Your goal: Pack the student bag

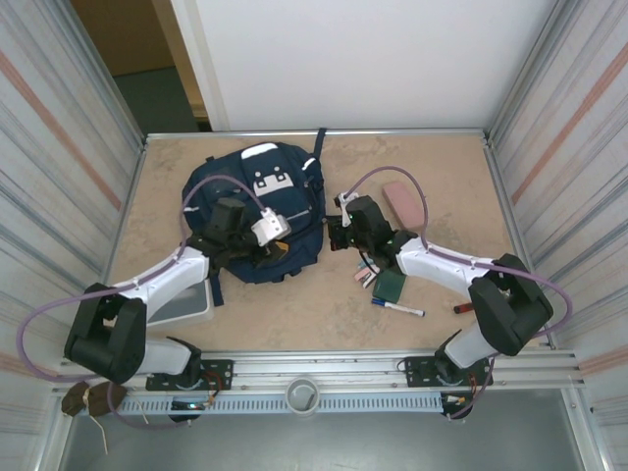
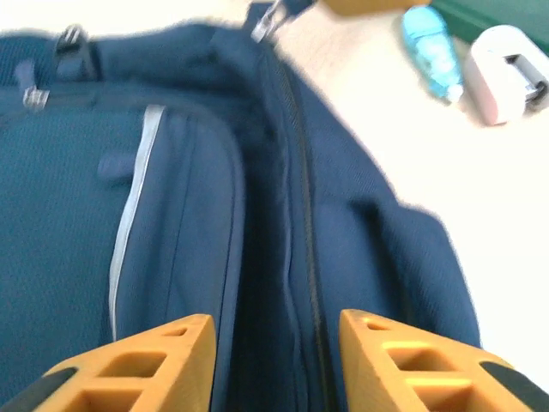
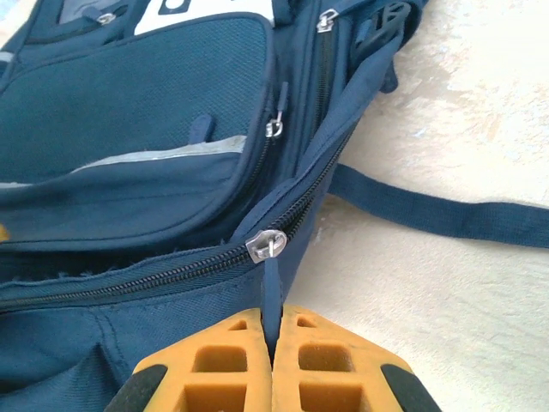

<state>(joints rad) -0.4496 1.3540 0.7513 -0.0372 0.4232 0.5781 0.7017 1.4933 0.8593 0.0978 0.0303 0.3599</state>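
While the large navy blue fabric backpack (image 1: 260, 211) with white patches (image 1: 272, 181) lies centre-left, I see my right gripper (image 3: 276, 343) clenching its zipper pull (image 3: 271, 292), left gripper (image 2: 274, 343) released.

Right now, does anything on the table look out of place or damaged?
Nothing looks spilled or damaged. The student bag lies flat, one strap trailing loose across the table. A marker and pink block lie loose to its right, unpacked. The right gripper pinches a zipper pull.
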